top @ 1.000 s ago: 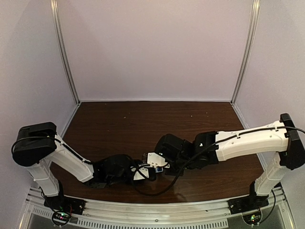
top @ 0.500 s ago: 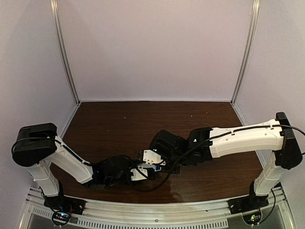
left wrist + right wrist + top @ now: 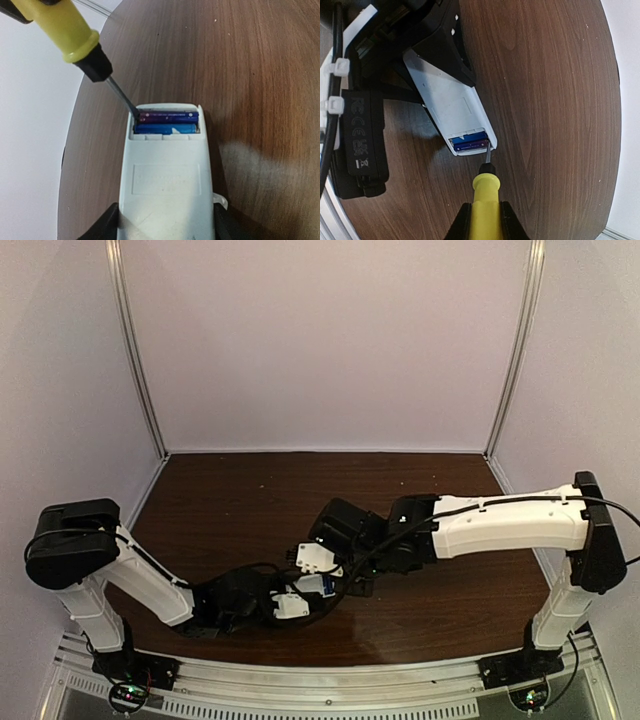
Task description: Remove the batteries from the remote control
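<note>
The white remote control (image 3: 165, 180) lies back-up on the table, its open compartment facing away from my left wrist. A purple battery and a blue one (image 3: 165, 123) sit side by side in that compartment; they also show in the right wrist view (image 3: 470, 141). My left gripper (image 3: 165, 227) is shut on the remote's near end, one finger on each long side. My right gripper (image 3: 486, 220) is shut on the yellow-handled screwdriver (image 3: 487, 200). The screwdriver's tip (image 3: 134, 114) rests in the compartment's corner, at the end of the farther battery. In the top view both grippers meet at the remote (image 3: 318, 585).
The brown wooden table (image 3: 260, 500) is walled by pale panels at the back and both sides. The left arm's black body and cables (image 3: 360, 135) lie close beside the remote. The table's straight edge (image 3: 615, 150) shows to the right.
My right arm has moved only slightly, with the screwdriver at the remote's open end. The left arm has hardly moved.
</note>
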